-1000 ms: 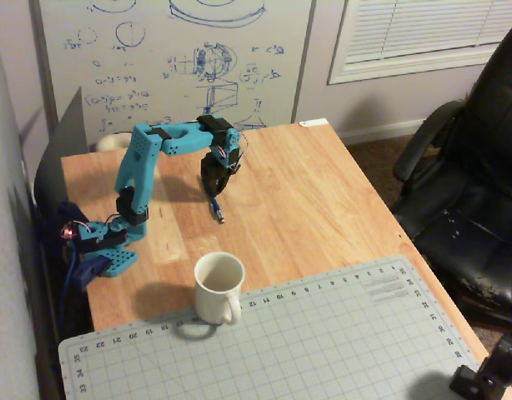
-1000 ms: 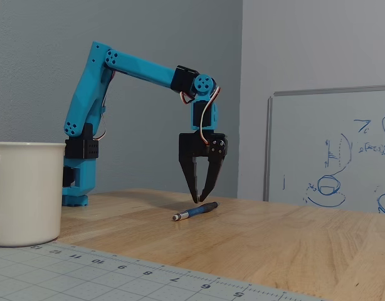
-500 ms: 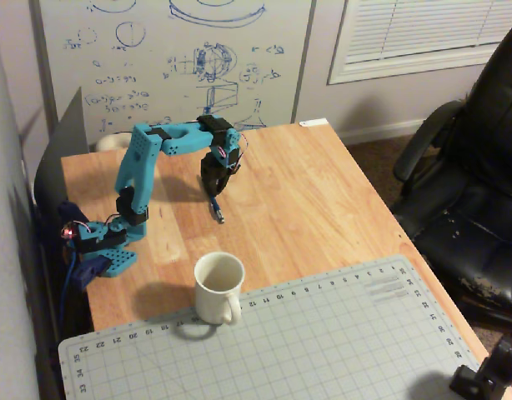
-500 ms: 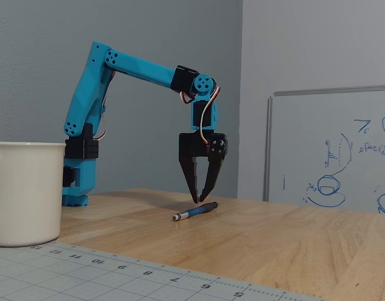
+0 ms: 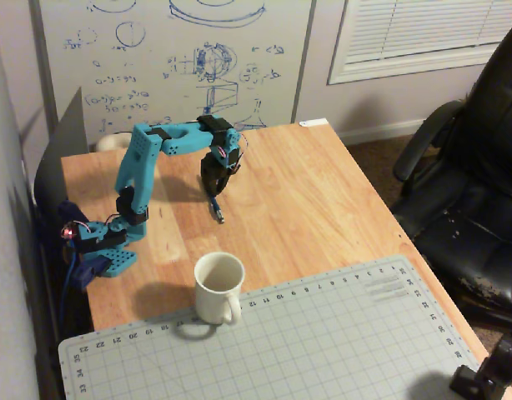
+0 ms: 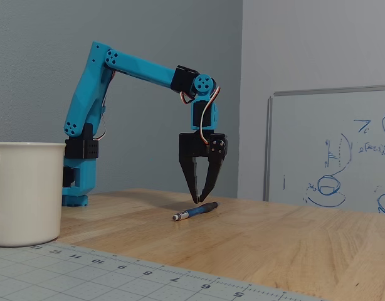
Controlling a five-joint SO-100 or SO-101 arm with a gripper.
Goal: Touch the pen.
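A thin dark pen [image 6: 195, 211] with a silvery tip lies flat on the wooden table [image 6: 274, 238]. In the overhead view the pen [image 5: 216, 208] shows just below the black gripper. My gripper [image 6: 198, 199] hangs straight down from the blue arm [image 6: 133, 66], its fingertips together in a point right at the pen's far end, touching it or a hair above. In the overhead view the gripper [image 5: 212, 192] points down at the pen's upper end. Nothing is held between the fingers.
A white mug [image 5: 218, 287] stands at the edge of a grey cutting mat [image 5: 281, 342] in front of the arm. The arm's base [image 5: 102, 250] sits at the table's left edge. A black office chair [image 5: 469, 183] stands right of the table, a whiteboard [image 5: 173, 58] behind.
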